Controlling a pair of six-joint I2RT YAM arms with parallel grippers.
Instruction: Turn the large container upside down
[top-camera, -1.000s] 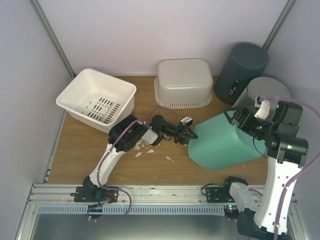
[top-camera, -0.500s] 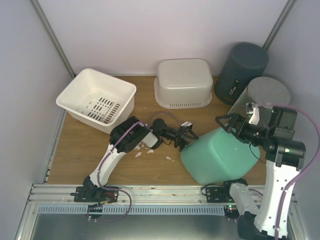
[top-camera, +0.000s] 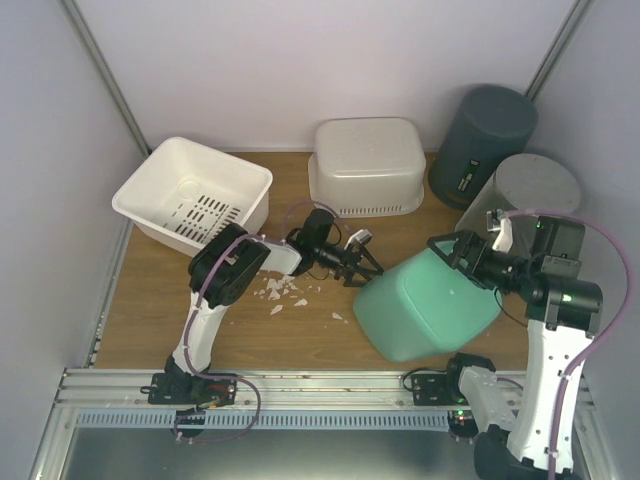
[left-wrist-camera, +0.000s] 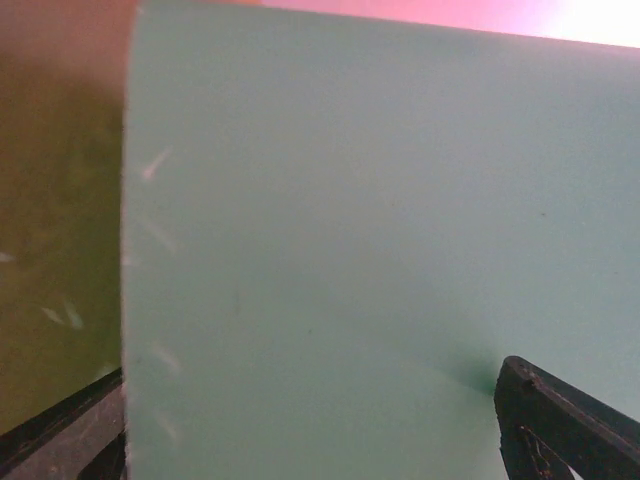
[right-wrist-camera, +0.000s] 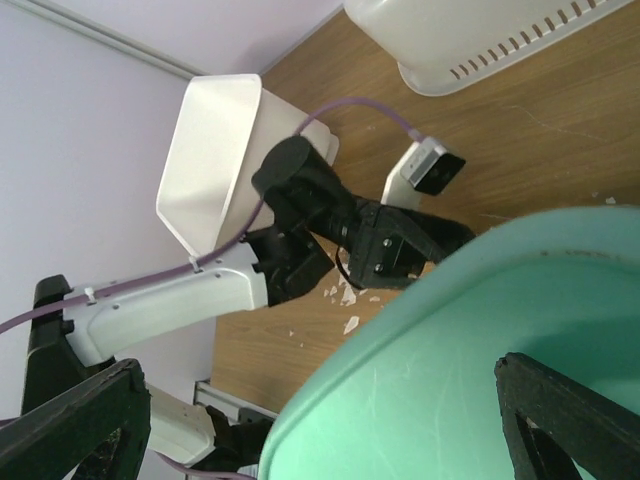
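Observation:
The large container (top-camera: 425, 305) is a mint-green tub at the front right of the table, smooth outer side up and slightly tilted; its opening does not show. My left gripper (top-camera: 362, 268) is open just left of it, and its wrist view is filled by the container's green wall (left-wrist-camera: 380, 220) between the spread fingers (left-wrist-camera: 565, 420). My right gripper (top-camera: 450, 255) hangs open over the tub's back edge, holding nothing. The right wrist view shows the green tub (right-wrist-camera: 480, 370) under that gripper (right-wrist-camera: 320, 420) and the left gripper (right-wrist-camera: 400, 245) beyond it.
A white slotted basket (top-camera: 190, 200) stands at the back left and an upturned white tub (top-camera: 367, 165) at the back middle. A dark grey bin (top-camera: 485, 130) and a pale grey cylinder (top-camera: 535, 185) fill the back right corner. White flakes (top-camera: 285, 290) lie on the wooden table.
The green container has shifted slightly leftward and forward. My left gripper opened and drew back to the left. The right gripper followed the tub to the left.

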